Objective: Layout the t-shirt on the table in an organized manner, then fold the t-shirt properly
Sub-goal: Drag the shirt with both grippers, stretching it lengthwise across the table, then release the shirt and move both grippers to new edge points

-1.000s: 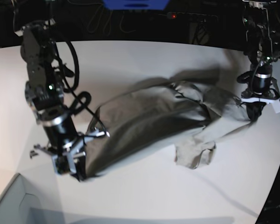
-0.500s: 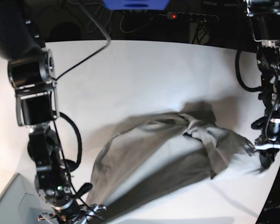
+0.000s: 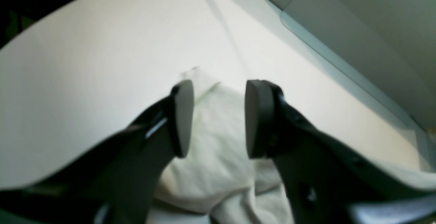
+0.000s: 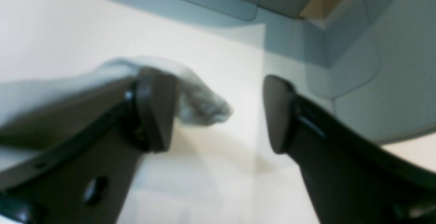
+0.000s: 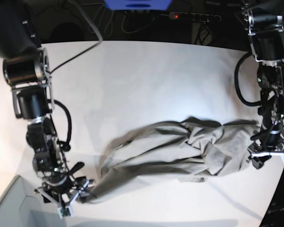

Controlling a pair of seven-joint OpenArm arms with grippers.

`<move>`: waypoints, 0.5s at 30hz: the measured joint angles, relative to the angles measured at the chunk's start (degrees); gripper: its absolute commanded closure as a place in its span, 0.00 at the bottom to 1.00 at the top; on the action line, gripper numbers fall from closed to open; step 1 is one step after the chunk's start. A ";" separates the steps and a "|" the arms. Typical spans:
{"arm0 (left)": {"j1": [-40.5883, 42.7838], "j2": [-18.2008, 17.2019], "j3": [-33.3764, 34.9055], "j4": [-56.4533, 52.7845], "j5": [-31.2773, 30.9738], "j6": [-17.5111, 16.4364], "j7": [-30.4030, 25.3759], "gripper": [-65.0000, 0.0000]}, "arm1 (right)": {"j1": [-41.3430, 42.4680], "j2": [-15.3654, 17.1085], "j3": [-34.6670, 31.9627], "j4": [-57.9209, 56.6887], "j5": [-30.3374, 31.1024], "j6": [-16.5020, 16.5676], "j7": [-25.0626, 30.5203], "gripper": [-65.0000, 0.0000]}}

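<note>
Crumpled grey-beige cotton t-shirt is stretched across the smooth white tabletop. Left gripper fingers parted over one end; right gripper fingers spread wide, cloth at one finger.

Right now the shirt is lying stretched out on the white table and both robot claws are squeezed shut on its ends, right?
Not quite. The t-shirt does lie stretched across the table, but the claws are not squeezed shut. The left wrist view shows the left gripper with its jaws apart over the cloth, and the right wrist view shows the right gripper wide open beside a shirt corner.
</note>
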 measured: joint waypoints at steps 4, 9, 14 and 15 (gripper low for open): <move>2.36 0.55 0.15 0.59 -0.39 -0.28 0.20 0.62 | -9.38 -1.38 -0.17 5.49 0.02 0.02 -0.96 0.29; 5.27 0.35 -0.17 0.59 -0.44 0.07 -0.07 0.62 | -14.97 -7.72 2.97 5.75 0.66 0.00 -0.90 0.29; 8.70 1.01 -4.96 1.36 -0.35 -0.13 -0.28 0.62 | -17.18 -11.80 8.13 5.81 0.48 0.00 -0.83 0.29; 9.84 1.36 -6.45 1.79 -0.37 0.02 -0.31 0.62 | -17.64 -12.13 8.20 5.81 0.44 0.00 -0.87 0.29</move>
